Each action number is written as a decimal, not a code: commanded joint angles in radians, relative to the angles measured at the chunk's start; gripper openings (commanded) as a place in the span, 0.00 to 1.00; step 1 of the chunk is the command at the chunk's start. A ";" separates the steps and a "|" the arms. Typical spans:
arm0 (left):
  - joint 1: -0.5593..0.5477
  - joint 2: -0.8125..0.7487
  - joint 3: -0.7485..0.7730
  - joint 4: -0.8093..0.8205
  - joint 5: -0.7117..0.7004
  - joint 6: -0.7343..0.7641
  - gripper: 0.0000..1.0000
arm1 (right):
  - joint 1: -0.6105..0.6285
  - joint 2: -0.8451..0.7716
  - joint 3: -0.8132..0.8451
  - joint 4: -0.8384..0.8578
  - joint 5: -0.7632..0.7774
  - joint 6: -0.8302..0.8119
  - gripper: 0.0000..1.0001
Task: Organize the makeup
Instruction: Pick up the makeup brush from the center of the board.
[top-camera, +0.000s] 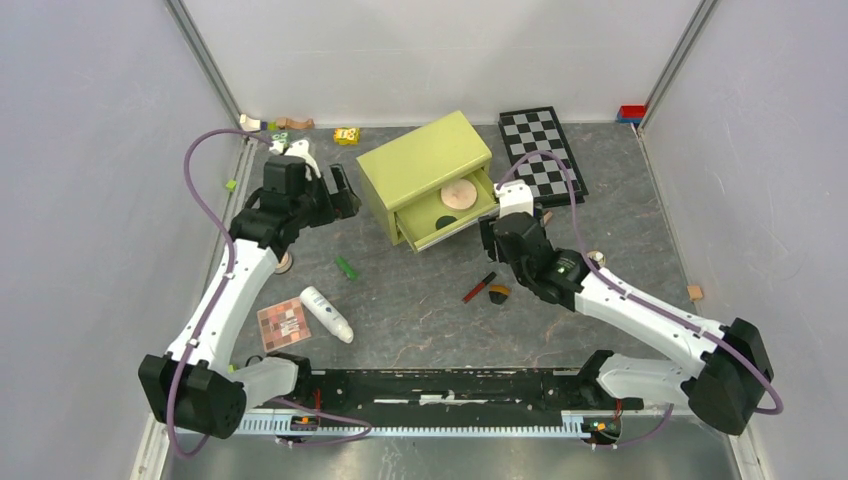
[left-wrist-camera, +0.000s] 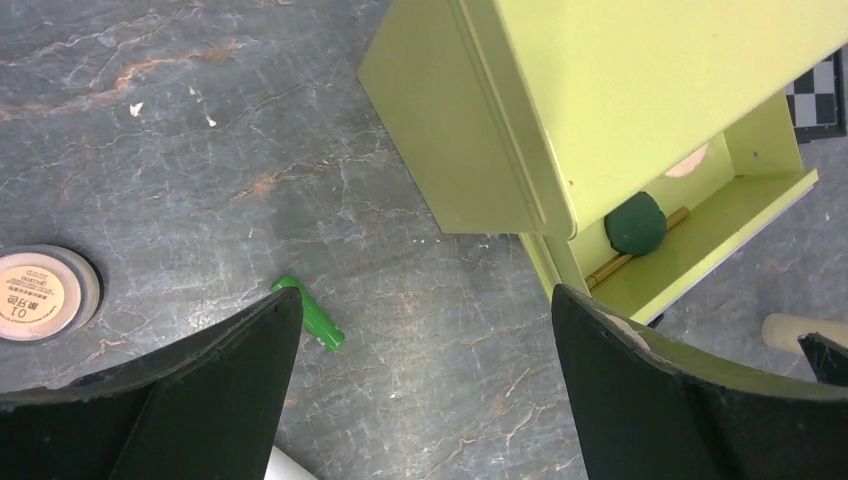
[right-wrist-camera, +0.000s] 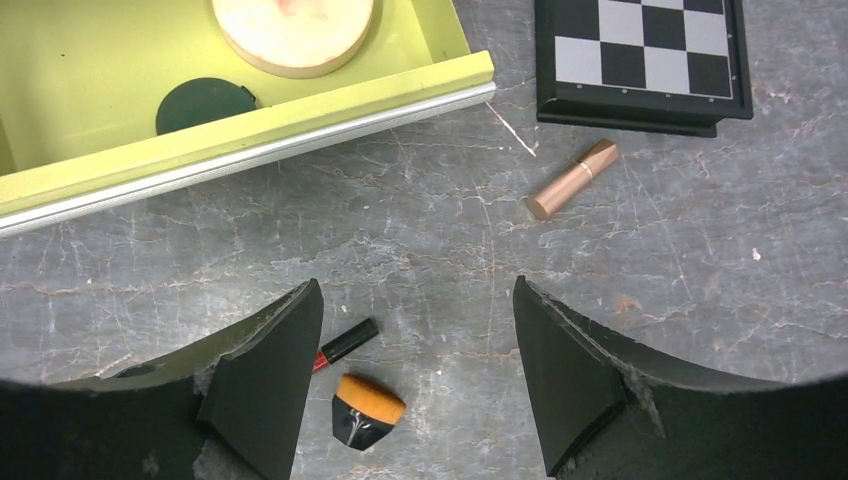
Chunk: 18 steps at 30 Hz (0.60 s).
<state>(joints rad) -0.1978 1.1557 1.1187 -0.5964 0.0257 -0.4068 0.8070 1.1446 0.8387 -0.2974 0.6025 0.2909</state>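
Observation:
A green box (top-camera: 425, 160) has its drawer (right-wrist-camera: 250, 125) pulled out, with a round peach compact (right-wrist-camera: 295, 25) and a dark green disc (right-wrist-camera: 205, 103) inside. My right gripper (right-wrist-camera: 417, 290) hovers open just in front of the drawer, above bare table. Near its left finger lie a red stick (right-wrist-camera: 345, 343) and an orange-topped brush head (right-wrist-camera: 367, 410). A rose-gold lipstick (right-wrist-camera: 571, 179) lies to its right. My left gripper (left-wrist-camera: 425, 300) is open and empty beside the box's left side. A tan jar (left-wrist-camera: 40, 293), a green stick (left-wrist-camera: 312, 315), a white tube (top-camera: 327, 313) and an eyeshadow palette (top-camera: 285, 322) lie on the left.
A black-and-white checkerboard (top-camera: 543, 153) lies right of the box. Small toy blocks (top-camera: 347, 135) sit along the back wall and in the left corner. Grey walls close in the table on three sides. A small tan block (top-camera: 694, 292) lies near the right wall.

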 joint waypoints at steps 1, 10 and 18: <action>-0.051 -0.012 -0.017 0.033 -0.059 0.051 1.00 | -0.011 0.031 0.063 -0.011 0.027 0.077 0.76; -0.055 -0.019 -0.059 0.069 -0.071 0.084 1.00 | -0.042 0.088 0.124 -0.230 -0.092 0.164 0.76; -0.055 0.040 0.036 0.083 -0.068 0.058 1.00 | -0.038 0.050 -0.131 -0.130 -0.188 0.453 0.94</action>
<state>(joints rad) -0.2504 1.1671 1.0668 -0.5667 -0.0254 -0.3763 0.7685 1.1938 0.7738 -0.4465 0.4610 0.5583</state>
